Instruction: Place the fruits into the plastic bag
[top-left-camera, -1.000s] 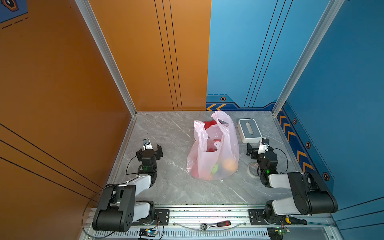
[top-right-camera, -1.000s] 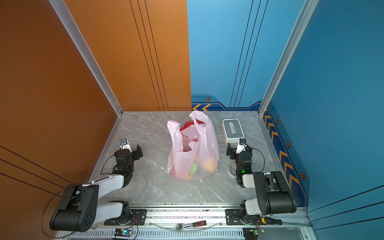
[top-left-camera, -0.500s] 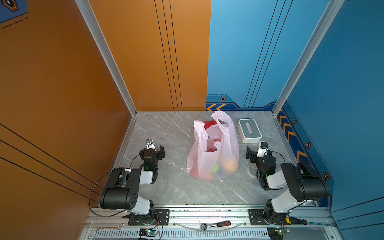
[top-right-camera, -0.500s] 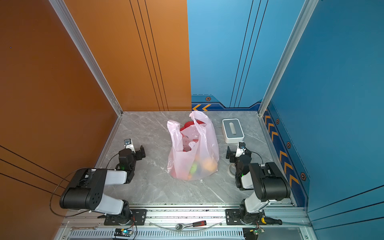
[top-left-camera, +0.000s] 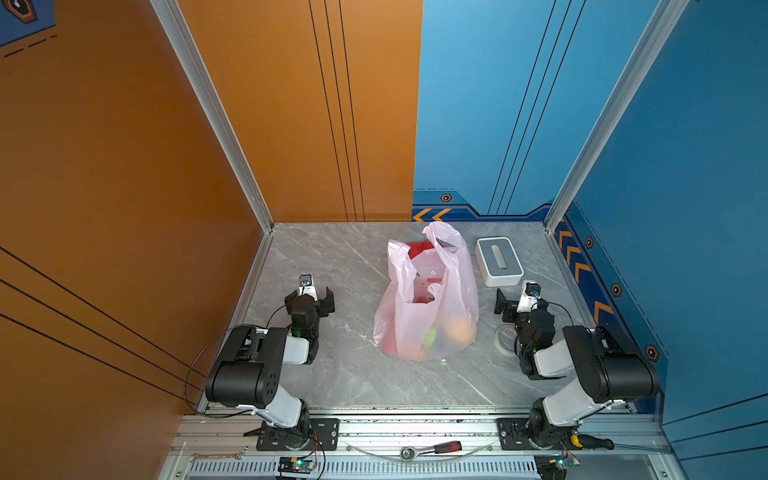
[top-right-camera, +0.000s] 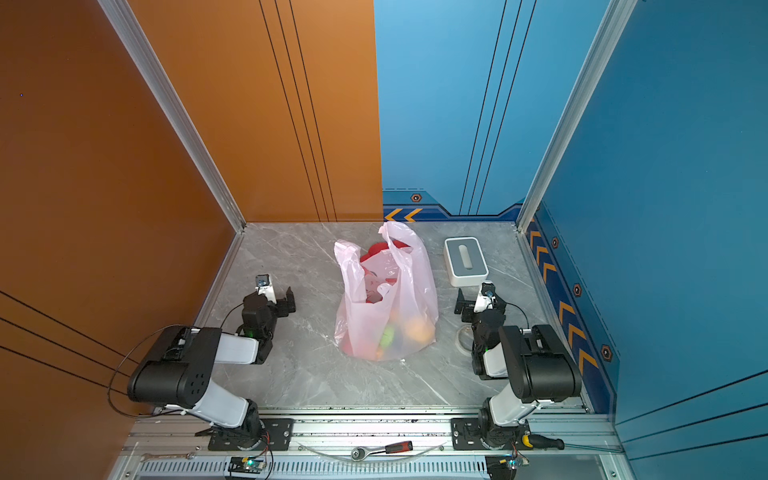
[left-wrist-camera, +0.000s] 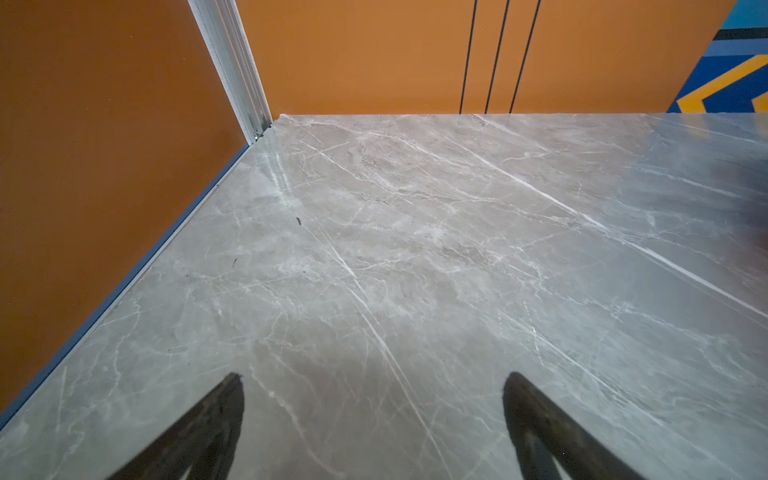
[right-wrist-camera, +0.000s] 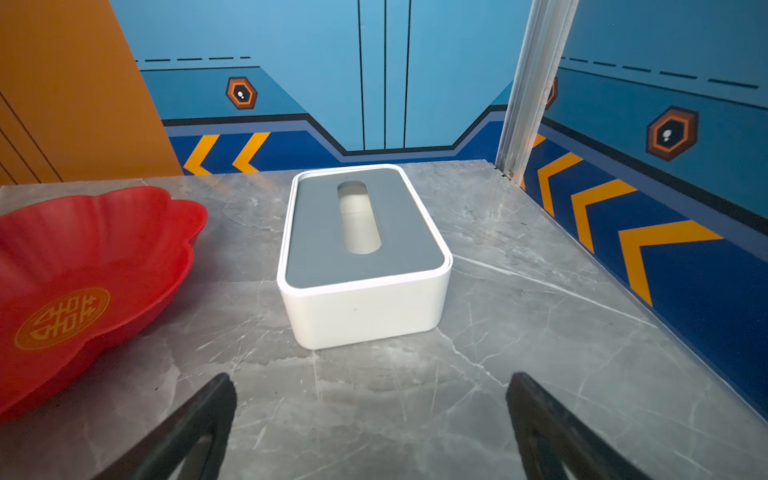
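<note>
Both left gripper and right gripper, wide open and empty, should avoid nudging the fruit-filled plastic bag.

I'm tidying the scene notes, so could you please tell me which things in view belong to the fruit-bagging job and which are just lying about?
Belong to the job:
- plastic bag
- fruits, showing through the bag's wall, already inside

Just lying about:
- red dish
- tissue box
- ratchet, screwdriver and spanner on the front rail
</note>
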